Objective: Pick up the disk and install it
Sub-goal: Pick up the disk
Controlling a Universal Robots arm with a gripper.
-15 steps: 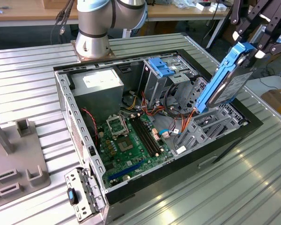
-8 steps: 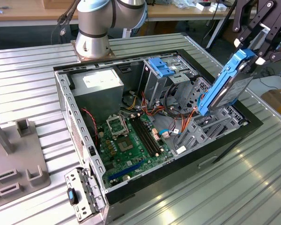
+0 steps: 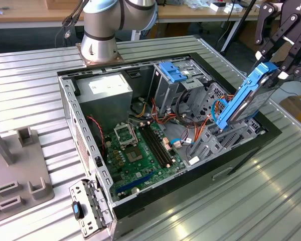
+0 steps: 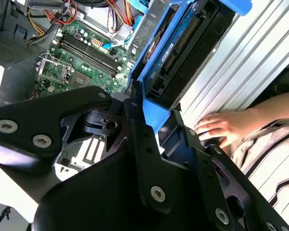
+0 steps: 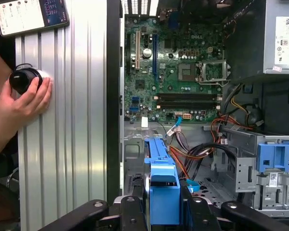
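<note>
- At the wrist, clamped firmly onto the disk (image 5: 163, 185) across its blue rails by the gripper (image 5: 163, 208), jaws closed in on both sides.
- Held tilted, lower end at the grey drive cage (image 3: 210, 143), on the exterior view's right of the open computer case (image 3: 70, 115).
- Deeper inside, green motherboard (image 3: 135, 150).
- Beyond the case, a person's hand (image 5: 31, 103) on a black knob (image 5: 21, 79).

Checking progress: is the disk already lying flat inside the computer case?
No, in the exterior view the gripper holds the disk steeply tilted over the case.
</note>
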